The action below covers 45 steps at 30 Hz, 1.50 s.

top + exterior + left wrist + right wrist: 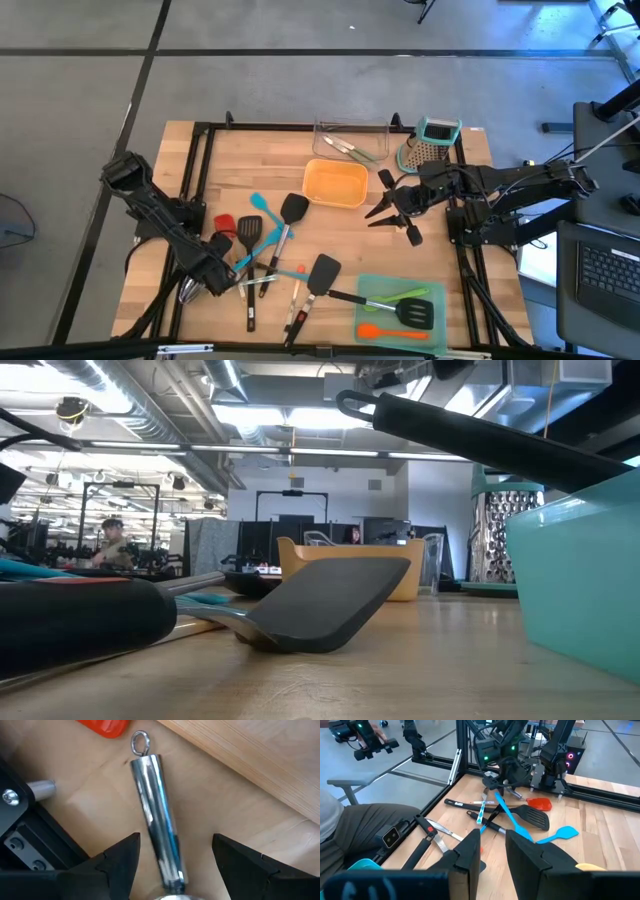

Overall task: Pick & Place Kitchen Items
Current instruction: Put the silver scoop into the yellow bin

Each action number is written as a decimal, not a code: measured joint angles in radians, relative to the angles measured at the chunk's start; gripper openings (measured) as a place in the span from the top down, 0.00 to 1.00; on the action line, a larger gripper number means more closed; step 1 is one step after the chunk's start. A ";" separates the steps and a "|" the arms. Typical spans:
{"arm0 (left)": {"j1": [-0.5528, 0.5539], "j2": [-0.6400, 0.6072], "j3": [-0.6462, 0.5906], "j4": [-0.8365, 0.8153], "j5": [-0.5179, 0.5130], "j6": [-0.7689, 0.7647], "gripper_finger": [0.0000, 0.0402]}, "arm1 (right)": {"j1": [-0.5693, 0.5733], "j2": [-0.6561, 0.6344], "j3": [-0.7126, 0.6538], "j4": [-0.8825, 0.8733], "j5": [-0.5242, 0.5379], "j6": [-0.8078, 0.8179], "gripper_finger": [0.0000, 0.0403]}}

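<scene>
Left hand (175, 852) low at the surface's (440, 250) 8 o'clock corner, fingers (120, 857) spread wide either side of a steel scoop handle (155, 820); neither finger touches it, and it lies flat on the wood. Remaining utensils (275, 250) scattered around 7 o'clock. Right hand (385, 208) near 3 o'clock, beside the orange tray (335, 183), fingers narrowly parted, nothing visible between them.

Steel scoop (156, 825) bowl cut off
</scene>
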 joint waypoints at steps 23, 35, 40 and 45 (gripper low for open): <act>0.018 -0.053 0.059 -0.143 0.012 -0.006 0.86 | 0.000 0.000 0.000 -0.018 -0.002 0.019 0.77; 0.035 -0.207 0.164 -0.266 -0.218 0.017 0.86 | 0.000 -0.002 0.000 -0.044 -0.001 0.031 0.77; 0.077 -0.221 0.202 -0.230 -0.322 0.129 0.86 | 0.000 -0.003 0.000 -0.056 -0.001 0.051 0.77; 0.203 -0.222 0.235 -0.120 -0.429 0.409 0.86 | 0.000 -0.011 0.000 -0.082 0.000 0.079 0.77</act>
